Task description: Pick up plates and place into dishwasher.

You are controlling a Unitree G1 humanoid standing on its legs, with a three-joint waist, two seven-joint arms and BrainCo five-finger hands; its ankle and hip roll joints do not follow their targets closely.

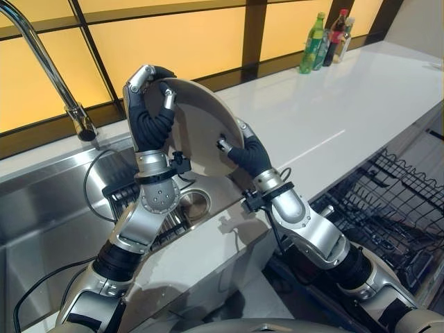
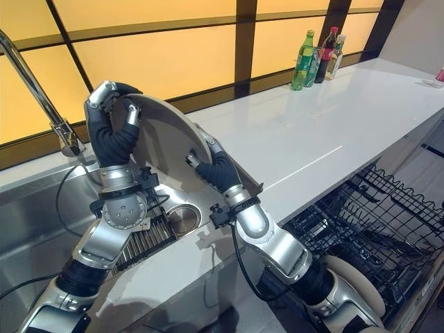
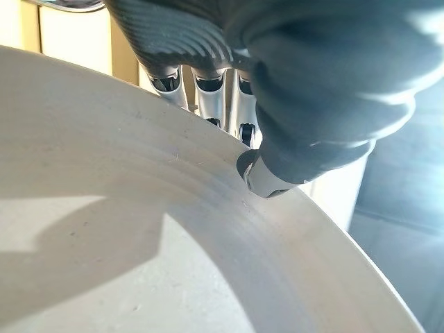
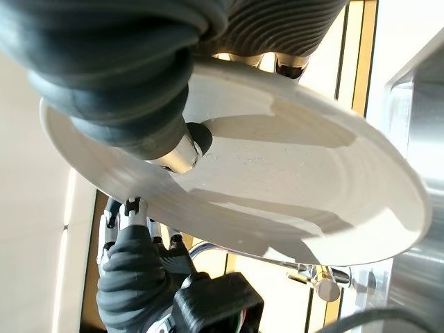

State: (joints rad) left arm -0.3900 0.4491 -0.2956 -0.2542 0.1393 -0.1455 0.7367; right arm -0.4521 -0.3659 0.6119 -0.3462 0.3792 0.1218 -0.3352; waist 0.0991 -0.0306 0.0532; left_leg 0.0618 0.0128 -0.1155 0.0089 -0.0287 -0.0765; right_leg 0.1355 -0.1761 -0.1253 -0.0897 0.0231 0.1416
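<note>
The round off-white plate [image 1: 198,128] stands nearly on edge in the left eye view, held up above the steel sink [image 1: 48,208] at the near end of the white worktop [image 1: 347,104]. The left hand [image 1: 149,104] has its fingers curled over the plate's upper rim with the thumb on the near face, and the right hand [image 1: 239,149] pinches the opposite lower rim, so both hands hold the plate between them. A curved chrome tap [image 1: 41,62] rises at the back of the sink, and four bottles [image 1: 326,41] stand far along the worktop.

In the right eye view the black wire dishwasher rack [image 2: 368,215] lies open below the worktop's front edge on the robot's right, well apart from the plate.

The left wrist view shows silver fingers [image 3: 208,97] behind the rim and the thumb pressed on the plate's front.

The right wrist view shows that hand's thumb on the plate's face, with fingers behind the rim.

The step in hand looks like a transfer from left to right. Next, I judge, the left hand must let go, then the right arm swings the plate over and lowers it edge-first between the rack's tines.
</note>
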